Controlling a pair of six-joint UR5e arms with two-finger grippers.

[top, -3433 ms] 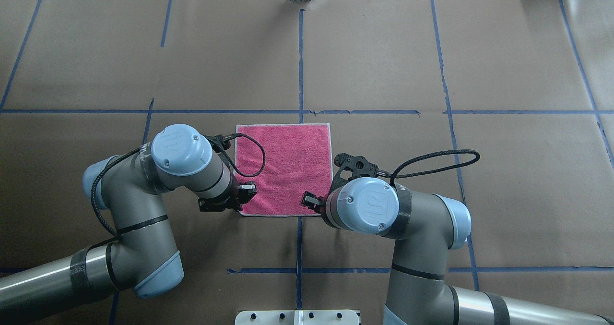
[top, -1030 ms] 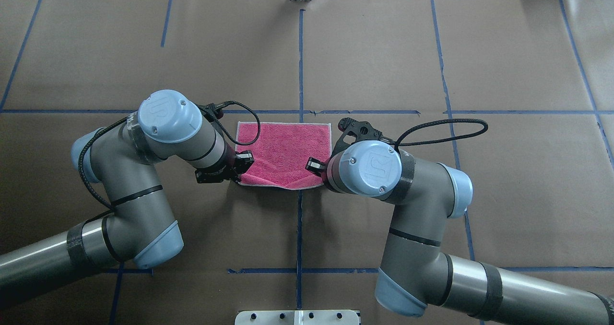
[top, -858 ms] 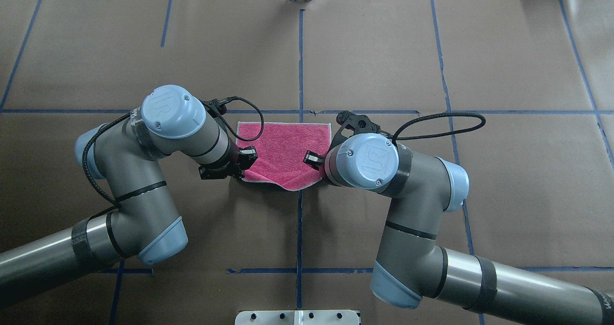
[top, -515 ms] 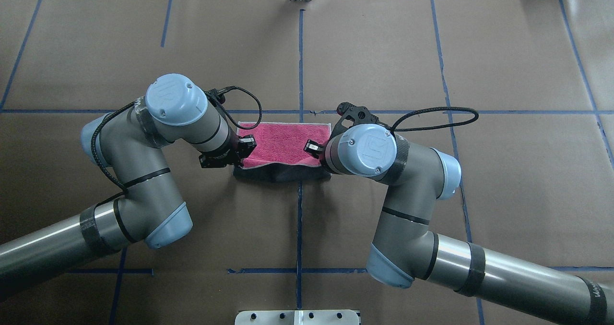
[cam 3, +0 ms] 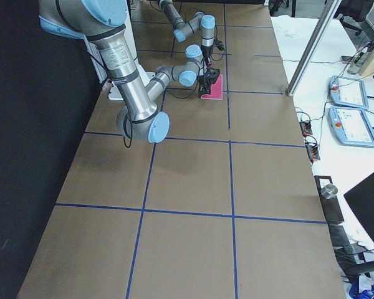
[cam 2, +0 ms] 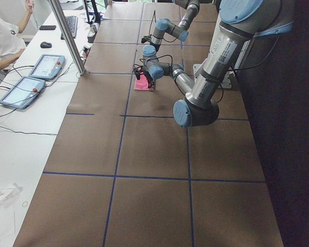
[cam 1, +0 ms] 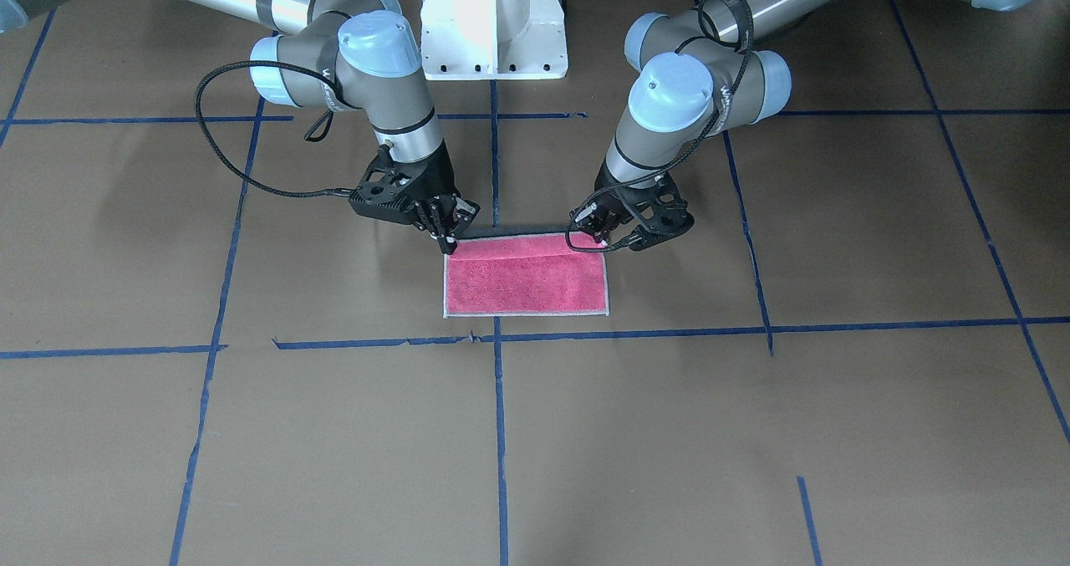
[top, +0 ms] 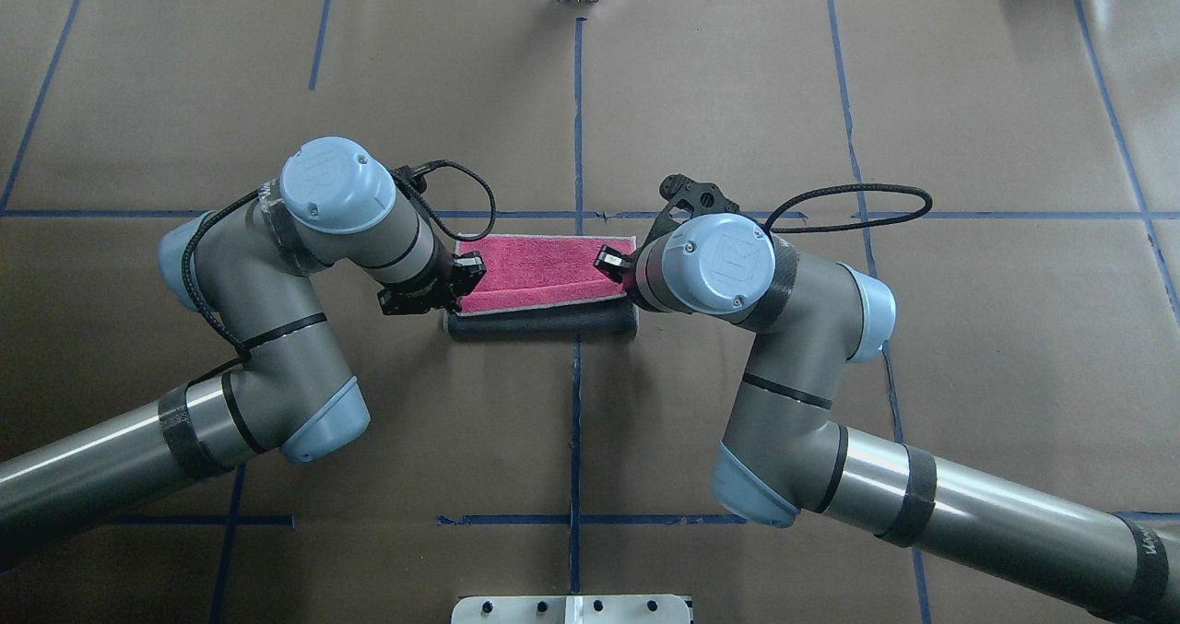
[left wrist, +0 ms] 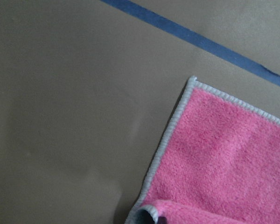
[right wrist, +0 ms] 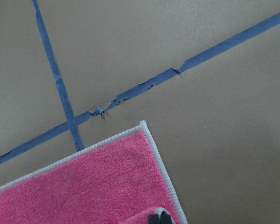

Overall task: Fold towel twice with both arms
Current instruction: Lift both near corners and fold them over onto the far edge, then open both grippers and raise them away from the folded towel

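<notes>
The towel (top: pixel 539 266) lies pink side up at the table's middle, partly folded over. Its near edge is lifted and carried toward the far edge, so the grey underside (top: pixel 544 322) shows as a dark band. My left gripper (top: pixel 461 280) is shut on the towel's near left corner. My right gripper (top: pixel 611 266) is shut on the near right corner. In the front-facing view the towel (cam 1: pixel 525 286) lies below both grippers, the left (cam 1: pixel 590 232) and the right (cam 1: pixel 447 236). The left wrist view shows the towel's far corner (left wrist: pixel 224 154). The right wrist view shows the other far corner (right wrist: pixel 98 184).
Blue tape lines (top: pixel 577 126) grid the brown paper tabletop. The white pedestal base (cam 1: pixel 493 22) stands behind the arms. A metal plate (top: pixel 572 608) sits at the near edge. An operator (cam 2: pixel 2 41), tablets and a metal post (cam 2: pixel 67 36) are on the far side.
Both grippers have lifted the towel's near edge and carried it forward over the towel. The visible pink area has shrunk to a strip, and the grey underside now shows.
</notes>
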